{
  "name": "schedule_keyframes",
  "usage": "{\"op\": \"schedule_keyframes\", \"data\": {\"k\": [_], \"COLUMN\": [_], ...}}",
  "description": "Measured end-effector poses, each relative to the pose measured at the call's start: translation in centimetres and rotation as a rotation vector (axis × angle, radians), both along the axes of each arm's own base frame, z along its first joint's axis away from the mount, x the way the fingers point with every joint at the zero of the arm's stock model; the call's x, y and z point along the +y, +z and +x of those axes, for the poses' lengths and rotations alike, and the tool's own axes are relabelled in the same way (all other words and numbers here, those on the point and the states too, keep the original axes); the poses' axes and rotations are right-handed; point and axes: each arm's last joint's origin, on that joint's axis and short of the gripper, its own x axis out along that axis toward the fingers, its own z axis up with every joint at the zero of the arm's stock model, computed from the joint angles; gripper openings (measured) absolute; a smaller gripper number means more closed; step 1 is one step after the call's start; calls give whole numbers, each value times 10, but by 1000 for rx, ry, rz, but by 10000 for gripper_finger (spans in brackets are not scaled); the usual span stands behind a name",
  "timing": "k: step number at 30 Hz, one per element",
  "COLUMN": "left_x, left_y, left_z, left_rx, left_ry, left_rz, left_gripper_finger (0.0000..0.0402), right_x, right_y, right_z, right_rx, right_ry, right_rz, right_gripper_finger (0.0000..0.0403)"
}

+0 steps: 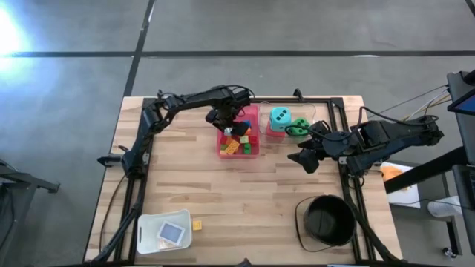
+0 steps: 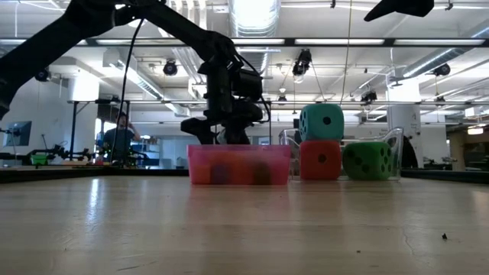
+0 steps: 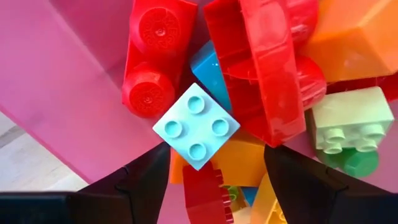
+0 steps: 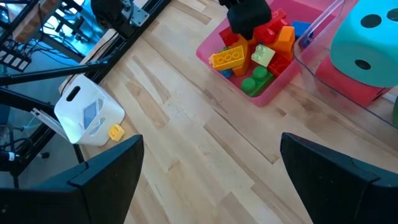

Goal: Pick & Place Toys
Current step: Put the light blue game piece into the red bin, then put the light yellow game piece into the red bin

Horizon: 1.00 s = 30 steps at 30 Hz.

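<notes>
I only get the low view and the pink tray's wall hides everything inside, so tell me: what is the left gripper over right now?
Observer: The left gripper hangs open above a pale blue four-stud brick lying on the pile in the pink tray.
Operator: Is it gripping that brick?
Observer: No, the fingers stand apart on either side, not touching it.
Operator: And the right arm?
Observer: The right gripper waits open over bare table, beside the tray.
</notes>
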Motion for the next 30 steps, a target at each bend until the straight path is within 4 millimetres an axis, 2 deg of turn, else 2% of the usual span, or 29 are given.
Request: {"op": "schedule_keyframes", "data": {"k": [15,24,30], "left_x": [-1,-6,-19], "left_y": [3,19,30], "left_z": [0,-3,-2], "left_rx": [-17,-45,-66], "left_ry": [-28,-59,-184], "left_rz": [-9,13,19], "left_gripper_finger": [266,266,266], "right_x": [0,0,0], "right_y": [0,0,0], "right_z": [0,0,0], "right_rx": [0,0,-1], "right_ry": [0,0,1], "right_rz": [1,0,-1], "right_gripper_finger": [370,370,370]}}
